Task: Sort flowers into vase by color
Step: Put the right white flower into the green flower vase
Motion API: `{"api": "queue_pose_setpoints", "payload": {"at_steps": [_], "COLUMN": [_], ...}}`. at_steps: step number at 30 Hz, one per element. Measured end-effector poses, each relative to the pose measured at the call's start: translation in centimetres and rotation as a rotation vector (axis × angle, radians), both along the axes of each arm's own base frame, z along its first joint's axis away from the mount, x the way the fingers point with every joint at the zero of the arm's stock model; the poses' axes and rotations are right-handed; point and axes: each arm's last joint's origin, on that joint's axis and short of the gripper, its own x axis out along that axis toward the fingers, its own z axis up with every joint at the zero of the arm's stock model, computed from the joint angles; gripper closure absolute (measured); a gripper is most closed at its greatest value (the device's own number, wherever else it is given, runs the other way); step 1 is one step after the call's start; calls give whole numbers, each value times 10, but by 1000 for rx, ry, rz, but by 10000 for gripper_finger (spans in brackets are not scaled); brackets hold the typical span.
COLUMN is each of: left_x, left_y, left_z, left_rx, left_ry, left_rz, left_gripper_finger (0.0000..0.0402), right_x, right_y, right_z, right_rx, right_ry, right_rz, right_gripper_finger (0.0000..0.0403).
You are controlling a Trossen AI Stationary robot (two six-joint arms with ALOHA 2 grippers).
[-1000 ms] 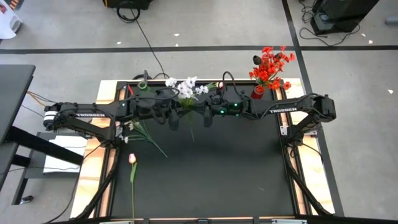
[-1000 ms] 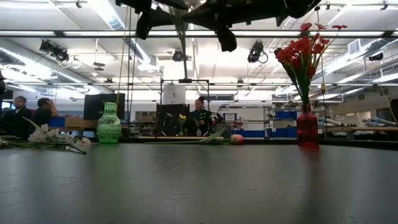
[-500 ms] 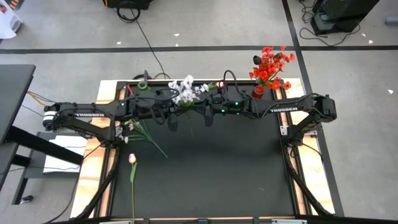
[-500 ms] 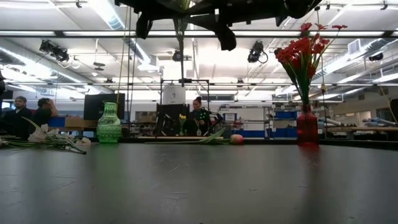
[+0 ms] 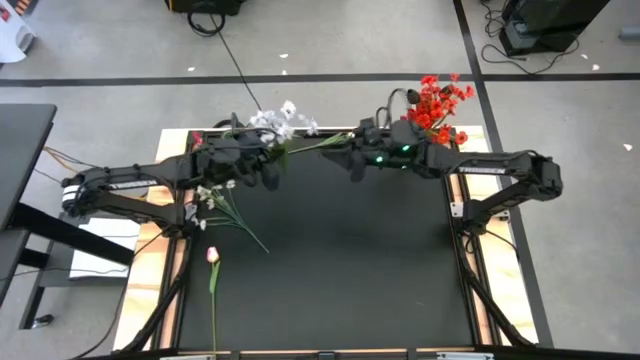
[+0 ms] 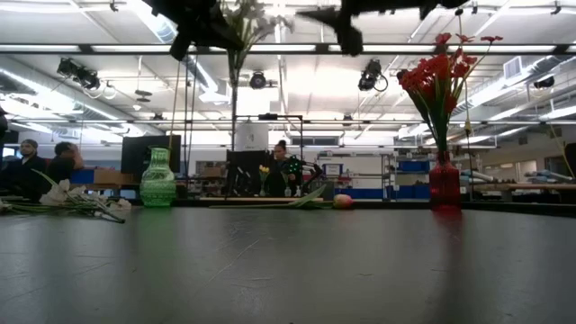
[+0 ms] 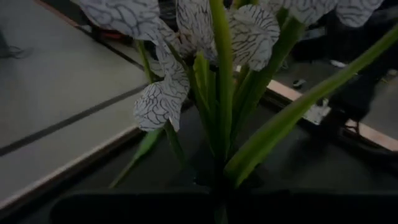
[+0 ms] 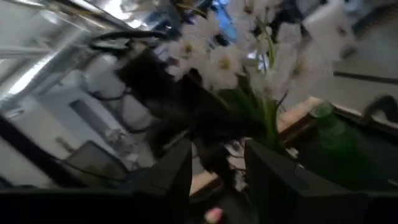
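From above, I see the black table mat (image 5: 330, 270); my left gripper (image 5: 262, 166) clamps the white-bloomed, green-stemmed flower bunch (image 5: 275, 122) near the far-left corner, stem hanging straight down, the right gripper's fingers parted, empty. Low view: stem hangs vertical to the right of the green glass vase (image 6: 157, 179). I'd centre first, then lower slowly.

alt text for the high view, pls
Over a dark table, the left gripper holds a white flower bunch near the back edge, the right gripper close beside it. Red flowers fill a back-right vase; white stems and a pink bud lie at left.
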Motion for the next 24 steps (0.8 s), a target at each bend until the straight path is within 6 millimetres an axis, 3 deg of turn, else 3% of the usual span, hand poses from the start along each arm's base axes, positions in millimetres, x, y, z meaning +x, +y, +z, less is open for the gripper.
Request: {"api": "queue_pose_setpoints", "payload": {"at_steps": [5,8,15,24], "left_x": [-21,-31,-46,-67], "left_y": [10,13,15,27], "left_z": [12,17,27,34], "left_rx": [35,68,132,160], "left_ry": [-34,-30,-37,-52], "left_rz": [58,75,19,87], "left_gripper_finger": [390,390,390,390], "right_x": [-19,-38,-73,-100], "right_y": [-4,-1,11,20], "right_z": [15,30,43,55], "right_rx": [-59,-188,-454,-511], "right_ry": [-19,-38,21,13], "right_rz": [76,95,192,206], "right_gripper_finger": [251,260,325,381]}}
